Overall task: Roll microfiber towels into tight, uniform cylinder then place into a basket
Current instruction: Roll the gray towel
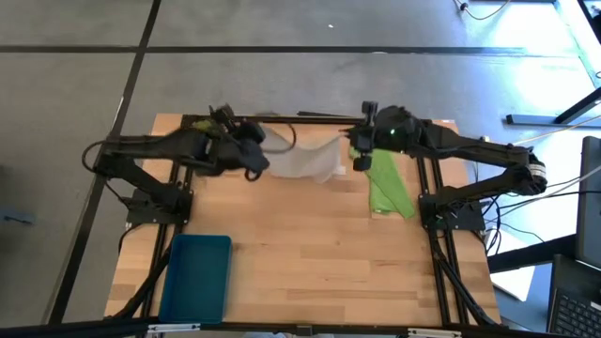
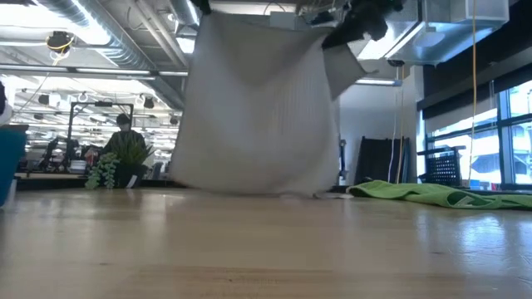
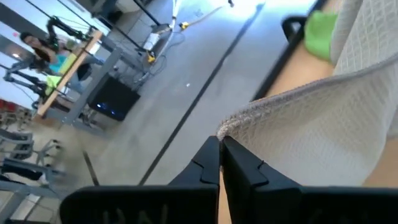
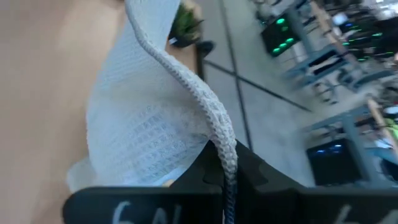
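The light grey towel (image 1: 305, 160) hangs spread like a curtain (image 2: 258, 108) between my two grippers, above the table's far middle. My left gripper (image 1: 254, 158) is shut on its left upper corner, and my right gripper (image 1: 362, 155) is shut on its right upper end. The towel's lower edge (image 2: 249, 191) reaches down to the tabletop. Flat on the table at the right, under my right arm, lies the lime green towel (image 1: 387, 188). The teal basket (image 1: 197, 277) stands at the near left, with nothing in it. My left gripper pinches the grey towel's upper corner (image 3: 229, 127) between its two fingers (image 3: 208, 163), right at the hemmed edge. From there the hem runs off toward my other gripper, and the cloth hangs below. My right gripper pinches the grey towel's hemmed upper edge (image 4: 214, 121) between its two fingers (image 4: 249, 168). The hem runs along the gap between the fingers and the cloth falls away below in soft folds. In the low view the gripper (image 2: 357, 21) holds the towel high above the table.
A small green plant sprig (image 2: 108, 166) stands at the table's far left. Bare wood lies open in the middle and near the front edge. Beyond the table there are desks, monitors and a person (image 2: 125, 133).
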Motion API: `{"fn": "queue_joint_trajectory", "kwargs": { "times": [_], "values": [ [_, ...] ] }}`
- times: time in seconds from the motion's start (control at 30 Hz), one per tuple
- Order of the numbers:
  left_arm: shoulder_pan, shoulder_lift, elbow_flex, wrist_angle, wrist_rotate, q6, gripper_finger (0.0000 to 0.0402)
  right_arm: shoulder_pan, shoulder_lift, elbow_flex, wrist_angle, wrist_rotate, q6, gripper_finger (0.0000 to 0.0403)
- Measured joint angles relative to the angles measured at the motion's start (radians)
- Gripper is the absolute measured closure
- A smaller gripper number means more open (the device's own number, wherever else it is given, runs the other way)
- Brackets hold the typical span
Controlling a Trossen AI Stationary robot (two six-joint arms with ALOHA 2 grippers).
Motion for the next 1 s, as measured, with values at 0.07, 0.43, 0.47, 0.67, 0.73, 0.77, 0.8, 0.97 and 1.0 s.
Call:
{"fn": "queue_joint_trajectory", "kwargs": {
  "times": [0.07, 0.43, 0.47, 0.67, 0.73, 0.77, 0.8, 0.97, 1.0],
  "values": [
    [0.037, 0.0, 0.053, 0.0, 0.008, 0.043, 0.0402, -0.029, 0.0, 0.049, -0.006, 0.0, -0.017, 0.0399],
    [0.251, 0.001, 0.072, 0.038, 0.095, 0.144, 0.0402, -0.185, 0.016, 0.118, 0.022, -0.001, -0.051, 0.0399],
    [0.267, 0.001, 0.062, 0.06, 0.096, 0.171, 0.0402, -0.196, 0.025, 0.118, 0.03, -0.001, -0.059, 0.0399],
    [0.336, 0.001, -0.001, 0.248, 0.094, 0.365, 0.0402, -0.242, 0.092, 0.117, 0.159, -0.006, -0.111, 0.04],
    [0.351, 0.001, -0.018, 0.274, 0.095, 0.395, 0.0402, -0.246, 0.115, 0.117, 0.175, -0.006, -0.123, 0.04],
    [0.356, 0.001, -0.031, 0.274, 0.097, 0.397, 0.0402, -0.246, 0.125, 0.117, 0.172, -0.006, -0.125, 0.04],
    [0.36, 0.0, -0.047, 0.272, 0.106, 0.397, 0.0402, -0.246, 0.133, 0.117, 0.165, -0.006, -0.125, 0.04],
    [0.355, 0.001, -0.152, 0.257, 0.119, 0.396, 0.0402, -0.242, 0.164, 0.111, 0.065, -0.009, -0.101, 0.04],
    [0.349, 0.001, -0.169, 0.25, 0.12, 0.388, 0.0402, -0.238, 0.165, 0.111, 0.044, -0.008, -0.095, 0.04]
  ]
}}
